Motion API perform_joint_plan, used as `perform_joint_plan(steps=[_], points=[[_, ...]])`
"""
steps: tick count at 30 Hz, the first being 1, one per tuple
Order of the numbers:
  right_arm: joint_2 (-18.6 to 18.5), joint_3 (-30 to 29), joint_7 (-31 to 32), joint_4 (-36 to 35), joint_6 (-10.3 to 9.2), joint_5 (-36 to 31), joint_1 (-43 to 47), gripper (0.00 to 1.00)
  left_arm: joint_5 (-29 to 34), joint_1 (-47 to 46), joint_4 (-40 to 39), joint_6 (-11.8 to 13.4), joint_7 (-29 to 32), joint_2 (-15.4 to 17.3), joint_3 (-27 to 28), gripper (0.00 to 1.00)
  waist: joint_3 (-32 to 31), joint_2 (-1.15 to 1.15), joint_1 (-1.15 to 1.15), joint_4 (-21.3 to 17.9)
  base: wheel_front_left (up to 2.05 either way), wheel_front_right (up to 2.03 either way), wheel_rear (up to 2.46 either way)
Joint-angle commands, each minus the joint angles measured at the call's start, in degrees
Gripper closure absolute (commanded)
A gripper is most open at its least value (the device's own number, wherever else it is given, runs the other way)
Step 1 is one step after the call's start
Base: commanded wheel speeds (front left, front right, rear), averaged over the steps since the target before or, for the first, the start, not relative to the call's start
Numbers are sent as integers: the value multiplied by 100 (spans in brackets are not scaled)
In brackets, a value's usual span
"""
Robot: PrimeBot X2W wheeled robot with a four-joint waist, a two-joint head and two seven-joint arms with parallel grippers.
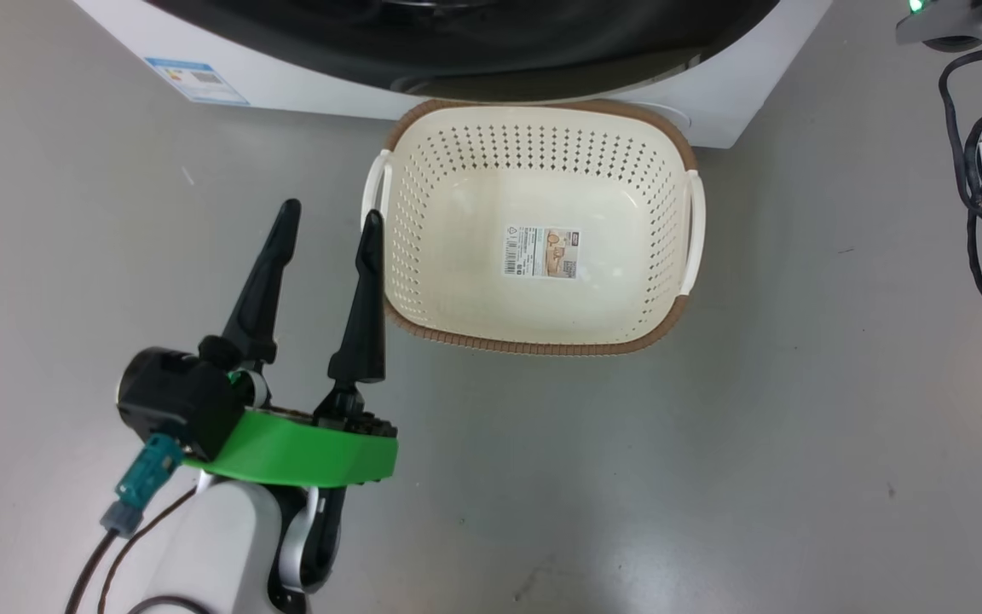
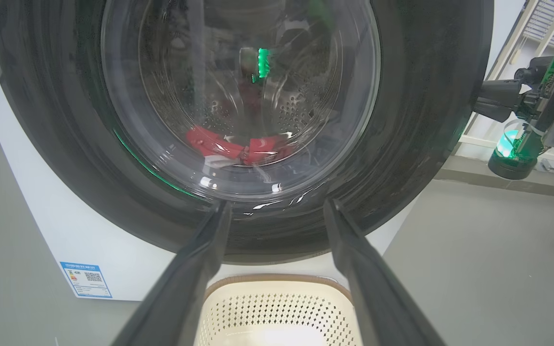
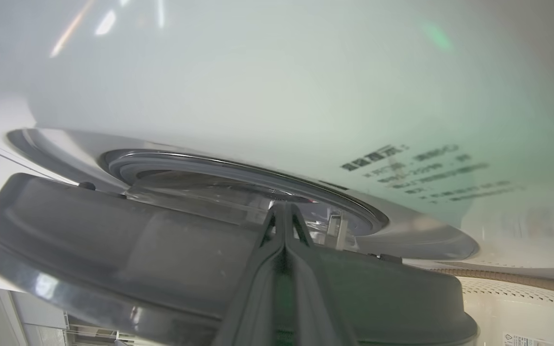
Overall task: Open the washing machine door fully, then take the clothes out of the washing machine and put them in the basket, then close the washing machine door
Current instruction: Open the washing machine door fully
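Seemingly door (image 3: 113,250) edge touching right tool (image 3: 283,207) tips.

A lab-like room: smooth grey floor (image 1: 627,469) under the left pincer (image 1: 331,215), washer (image 2: 65,230) ahead, window blinds (image 2: 551,24) to its right.

The basket (image 1: 542,141), upper centre, is showing cream hole-dotted walls and a brown rim. Red clothes (image 2: 238,146) are showing through the door (image 2: 426,120) with its black ring; the white washer (image 2: 56,226) is wearing a blue sticker (image 2: 86,279).
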Motion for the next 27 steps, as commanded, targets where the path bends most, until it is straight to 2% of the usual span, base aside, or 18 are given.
perform_joint_plan(steps=[1,27], points=[[220,103,82,-222,30,-30,84,100,-23,-41,-110,35,-52,90,169,0,-17,0,0,-24,0,0,0],[418,326,284,-747,30,255,955,100,17,52,59,42,-52,90,199,0,-389,0,0,-166,0,0,0]])
